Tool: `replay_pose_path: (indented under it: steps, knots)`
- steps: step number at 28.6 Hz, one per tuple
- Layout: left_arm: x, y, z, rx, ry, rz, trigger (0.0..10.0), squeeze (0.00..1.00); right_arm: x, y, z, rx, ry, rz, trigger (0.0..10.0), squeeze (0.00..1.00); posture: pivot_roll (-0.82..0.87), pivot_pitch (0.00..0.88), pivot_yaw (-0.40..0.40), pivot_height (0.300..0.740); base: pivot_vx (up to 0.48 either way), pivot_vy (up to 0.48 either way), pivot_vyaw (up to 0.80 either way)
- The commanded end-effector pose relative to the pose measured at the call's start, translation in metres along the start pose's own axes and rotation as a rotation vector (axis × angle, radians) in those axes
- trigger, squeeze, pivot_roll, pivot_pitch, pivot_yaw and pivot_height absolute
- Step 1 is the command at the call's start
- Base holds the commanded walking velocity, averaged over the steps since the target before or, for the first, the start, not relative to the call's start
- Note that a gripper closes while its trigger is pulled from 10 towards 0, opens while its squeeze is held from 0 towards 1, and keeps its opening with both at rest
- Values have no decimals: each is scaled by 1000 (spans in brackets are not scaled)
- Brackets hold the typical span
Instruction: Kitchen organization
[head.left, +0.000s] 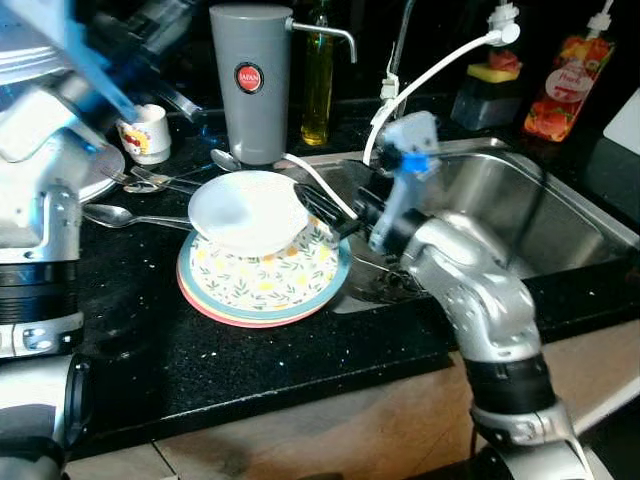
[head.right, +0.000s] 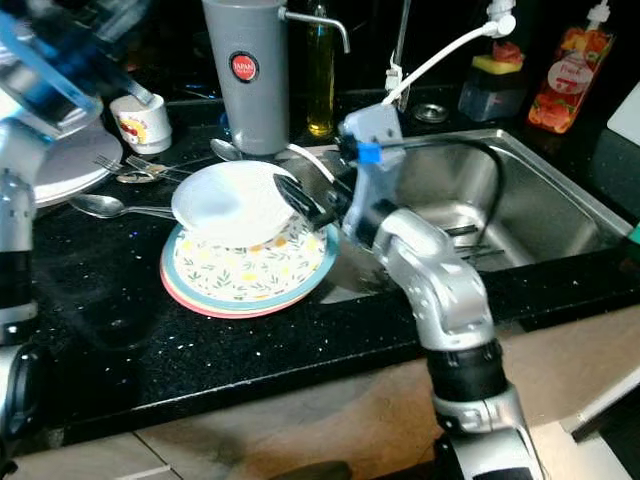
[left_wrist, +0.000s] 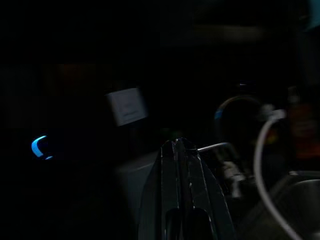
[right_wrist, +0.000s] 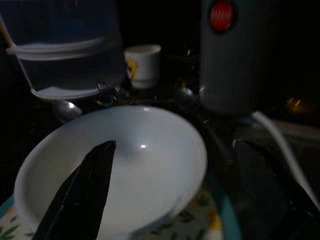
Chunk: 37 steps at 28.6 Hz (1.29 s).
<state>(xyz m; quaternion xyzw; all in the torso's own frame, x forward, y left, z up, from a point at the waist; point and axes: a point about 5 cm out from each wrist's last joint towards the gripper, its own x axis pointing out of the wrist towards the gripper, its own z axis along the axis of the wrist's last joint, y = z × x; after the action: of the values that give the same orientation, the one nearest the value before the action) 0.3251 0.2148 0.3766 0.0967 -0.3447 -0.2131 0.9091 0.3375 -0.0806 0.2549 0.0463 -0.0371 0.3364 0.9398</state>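
A white bowl (head.left: 248, 210) sits on a stack of flowered plates (head.left: 265, 285) on the black counter. My right gripper (right_wrist: 172, 145) is open at the bowl's sink-side rim: one black finger (right_wrist: 80, 195) reaches over the inside of the bowl, the other stays outside it. Neither finger is pressed to the rim. My left arm (head.left: 60, 110) is raised at the far left and looks blurred. In its dark wrist view, the left gripper (left_wrist: 180, 145) has its fingers pressed together with nothing between them.
A tall grey flask (head.left: 250, 80) and a small cup (head.left: 148, 132) stand behind the plates. Spoons and forks (head.left: 130, 215) lie to their left, by a stack of plastic tubs. The steel sink (head.left: 560, 210), a white hose (head.left: 440, 65) and bottles (head.left: 318, 80) lie to the right.
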Motion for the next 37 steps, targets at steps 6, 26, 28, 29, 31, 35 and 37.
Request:
replay_pose_path:
  steps: [6,26,28,29,31,35,37]
  knots:
    - [-6,10,-1,11,26,118,10000,0,9,-28,-30,247,200,-126,10000,0,56,0,-55,740,0,0,0]
    - [-11,-14,-54,71,295,133,10000,0,3,-34,16,425,-60,-85,0,0,37,0,-38,740,0,0,0]
    - [-23,-13,-84,21,492,205,10000,0,-2,-35,38,404,-176,-72,0,0,35,0,-36,740,0,0,0]
    - [-23,-13,-84,21,492,205,10000,0,-2,-35,38,404,-176,-72,0,0,35,0,-36,740,0,0,0]
    - [-35,-10,-102,-138,584,290,10000,0,-11,-45,55,360,-249,-122,0,0,33,0,-32,740,0,0,0]
    - [-48,-15,-112,-291,638,295,10000,0,-24,-65,61,307,-260,-248,0,0,31,0,-29,740,0,0,0]
    - [-55,-21,-114,-378,647,270,10000,0,-36,-89,50,287,-203,-407,4078,0,29,0,-25,740,0,0,0]
